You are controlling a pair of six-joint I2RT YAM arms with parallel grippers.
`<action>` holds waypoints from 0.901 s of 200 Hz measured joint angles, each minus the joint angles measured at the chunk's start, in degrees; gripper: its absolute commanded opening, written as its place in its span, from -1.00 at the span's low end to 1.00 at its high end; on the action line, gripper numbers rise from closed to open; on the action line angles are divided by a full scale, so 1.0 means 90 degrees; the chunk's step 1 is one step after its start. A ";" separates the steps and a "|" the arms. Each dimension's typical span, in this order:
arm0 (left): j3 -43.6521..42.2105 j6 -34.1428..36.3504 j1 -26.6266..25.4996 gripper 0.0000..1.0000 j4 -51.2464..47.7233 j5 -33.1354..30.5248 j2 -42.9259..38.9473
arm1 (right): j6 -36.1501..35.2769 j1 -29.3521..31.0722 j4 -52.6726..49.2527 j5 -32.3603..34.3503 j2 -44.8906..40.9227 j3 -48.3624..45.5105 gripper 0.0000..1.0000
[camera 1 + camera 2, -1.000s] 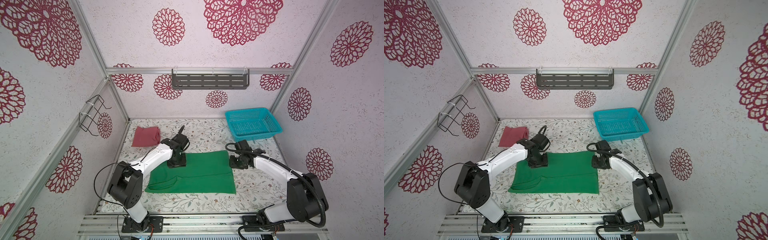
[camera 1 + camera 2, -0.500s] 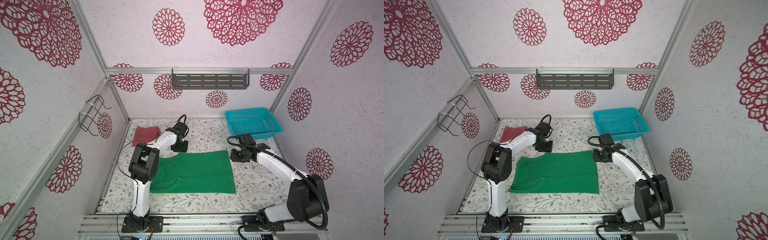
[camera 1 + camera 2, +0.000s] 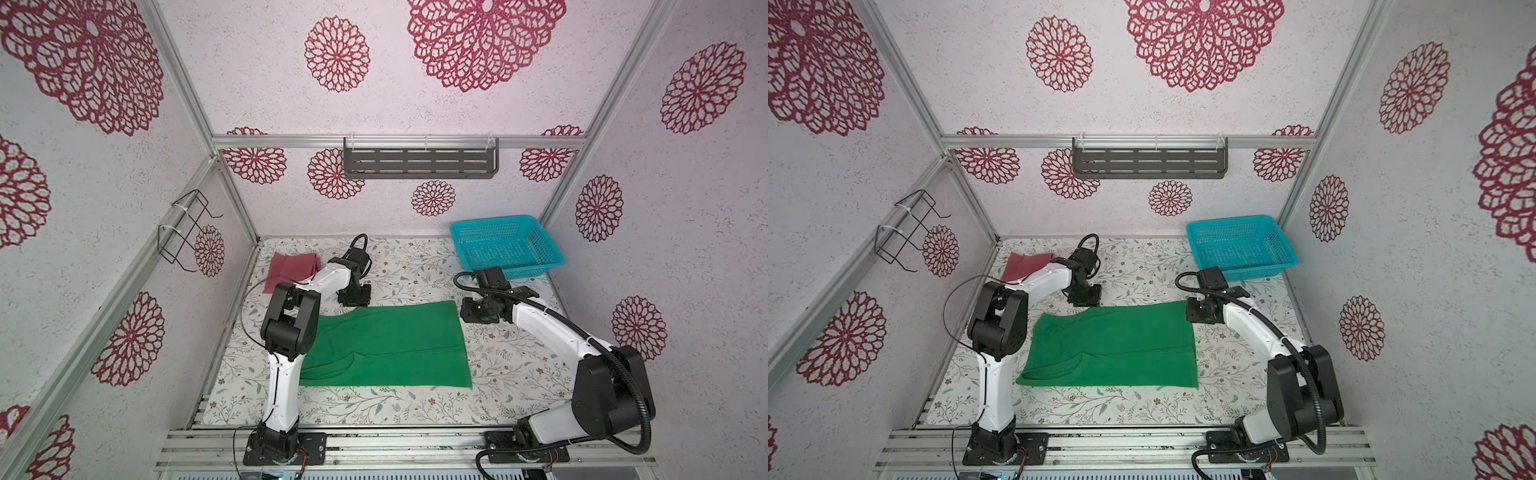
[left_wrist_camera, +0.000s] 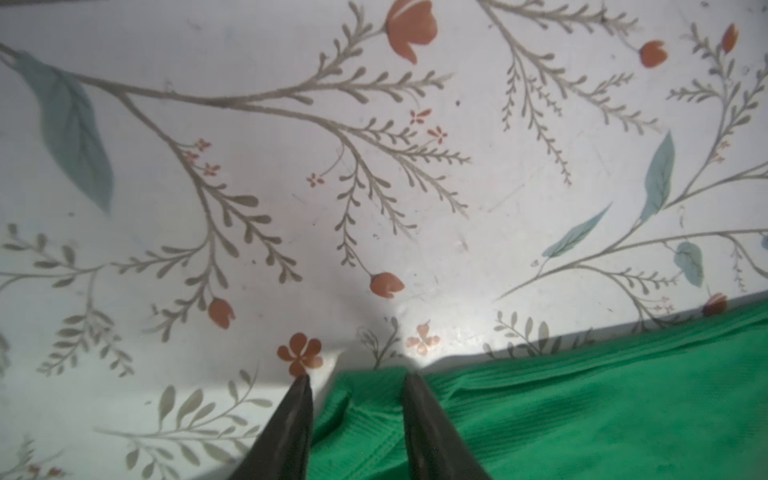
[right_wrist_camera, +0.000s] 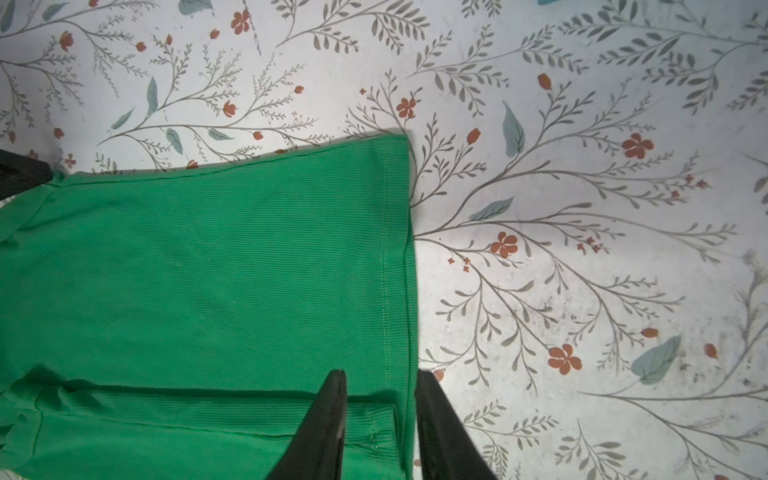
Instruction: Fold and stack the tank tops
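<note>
The white flowery table top fills the lower middle. On it lie a bright green cloth tank top in the centre, a pink-red cloth tank top at upper left, and a turquoise plastic mesh basket at upper right.

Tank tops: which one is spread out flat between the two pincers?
The green tank top, spread flat mid-table, left pincer and right pincer at its far corners. The pink-red tank top lies folded small in the far left corner.
</note>
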 measured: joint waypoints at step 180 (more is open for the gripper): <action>0.0056 0.0017 0.0000 -1.00 0.0073 0.0209 0.0053 | -0.1209 -0.0172 0.0891 -0.0017 0.3145 0.1761 -0.31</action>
